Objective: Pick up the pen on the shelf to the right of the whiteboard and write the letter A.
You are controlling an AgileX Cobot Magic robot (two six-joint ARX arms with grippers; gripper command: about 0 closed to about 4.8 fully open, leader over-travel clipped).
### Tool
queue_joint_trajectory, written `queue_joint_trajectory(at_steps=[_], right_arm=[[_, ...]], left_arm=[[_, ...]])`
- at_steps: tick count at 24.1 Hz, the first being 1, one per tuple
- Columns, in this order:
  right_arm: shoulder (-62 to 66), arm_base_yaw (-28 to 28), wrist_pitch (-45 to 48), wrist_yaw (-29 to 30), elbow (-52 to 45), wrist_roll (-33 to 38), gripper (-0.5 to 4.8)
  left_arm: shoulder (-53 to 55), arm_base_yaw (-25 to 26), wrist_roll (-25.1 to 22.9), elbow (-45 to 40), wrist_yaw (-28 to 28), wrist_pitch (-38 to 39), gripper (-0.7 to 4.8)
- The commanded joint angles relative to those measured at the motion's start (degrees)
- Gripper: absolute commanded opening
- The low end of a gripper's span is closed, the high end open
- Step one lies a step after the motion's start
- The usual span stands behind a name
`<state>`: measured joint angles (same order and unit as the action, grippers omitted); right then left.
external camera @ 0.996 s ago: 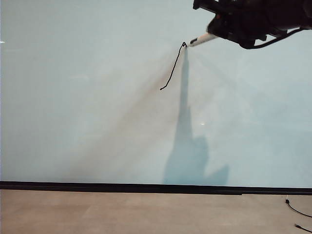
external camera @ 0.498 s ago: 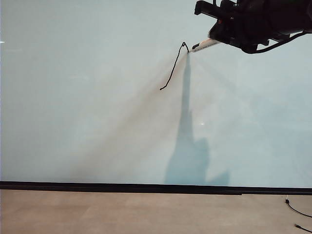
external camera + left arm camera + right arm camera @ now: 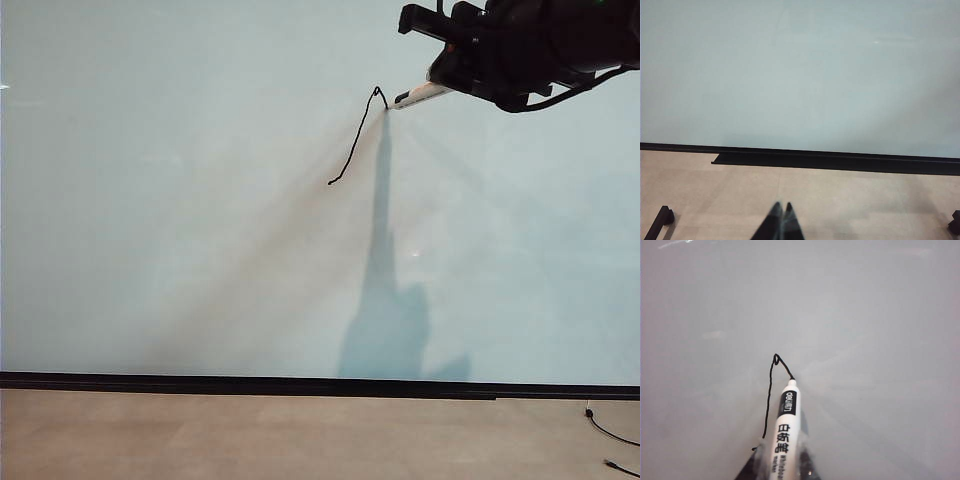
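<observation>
Our right tool, clenched on the pen, keeps its tip against the whiteboard just past the peak of the letter A, so ink flows into the second leg. Our left tool, pinched shut and empty, rests low near the floor, clear of the writing.

Floor: pale beige and smooth, running in a band beneath me along the base of the upright surface I face.
Floor seams: faint straight lines cross it in my left wrist view.
Cable: a thin black lead lies on the floor at the far right, its end loose.
Black frame feet: dark bars rest on the floor at both edges of my left wrist view.
Light: soft and even, casting a tall grey shadow with fainter streaks fanning leftward.
</observation>
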<state>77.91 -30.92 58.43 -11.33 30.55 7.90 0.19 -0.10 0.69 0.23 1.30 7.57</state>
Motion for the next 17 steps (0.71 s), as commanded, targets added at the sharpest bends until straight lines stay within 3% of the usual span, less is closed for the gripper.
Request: queue_joint_trajectory(at_steps=[1,17], right_arm=[[-0.11,0.13,-0.7,-1.86,0.0,0.09,-0.09],[-0.15,0.13,-0.79,-2.97,-2.03,0.79,-0.09]], left_arm=[[0.0,-0.02,-0.24,0.15,0.0,-0.35,-0.04],[0.0,-0.02,-0.24,0.15,0.0,-0.35,-0.05]])
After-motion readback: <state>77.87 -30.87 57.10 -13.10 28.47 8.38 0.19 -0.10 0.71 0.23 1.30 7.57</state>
